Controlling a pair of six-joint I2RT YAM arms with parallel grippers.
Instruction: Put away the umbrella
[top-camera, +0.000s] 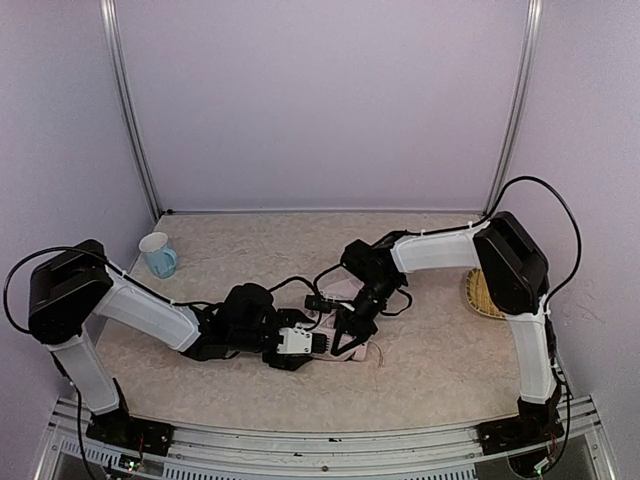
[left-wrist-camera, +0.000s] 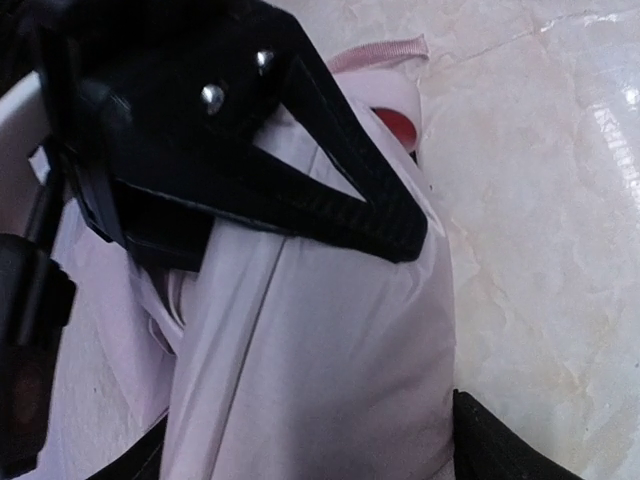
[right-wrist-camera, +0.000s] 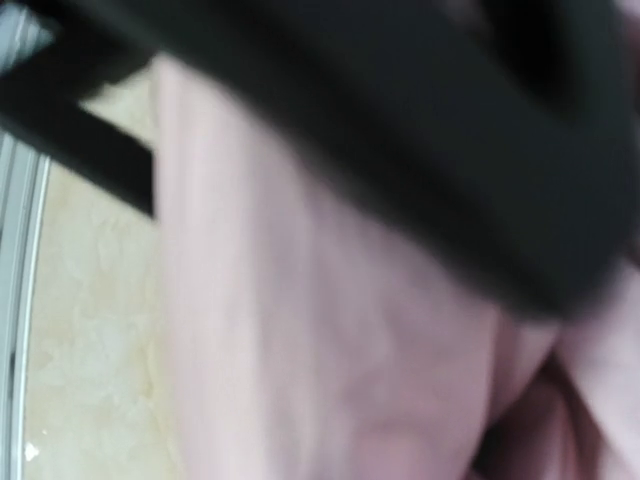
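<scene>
The pale pink umbrella (top-camera: 366, 351) lies folded at the table's middle, mostly hidden under both grippers. My left gripper (top-camera: 312, 342) reaches in from the left. In the left wrist view the pink fabric (left-wrist-camera: 320, 350) fills the space between its fingers (left-wrist-camera: 505, 450), but it is not yet shut on the bundle. My right gripper (top-camera: 350, 336) comes down from the right. Its black fingers (left-wrist-camera: 340, 195) meet at their tips on the fabric just ahead of the left gripper. The pink strap (left-wrist-camera: 385, 50) and a red spot (left-wrist-camera: 396, 123) show beyond. The right wrist view is blurred, with pink fabric (right-wrist-camera: 300, 330) close up.
A light blue mug (top-camera: 158, 254) stands at the back left. A woven straw mat (top-camera: 479, 293) lies at the right, partly behind the right arm. Black cables (top-camera: 300, 285) loop over the table between the arms. Walls close in the table on three sides.
</scene>
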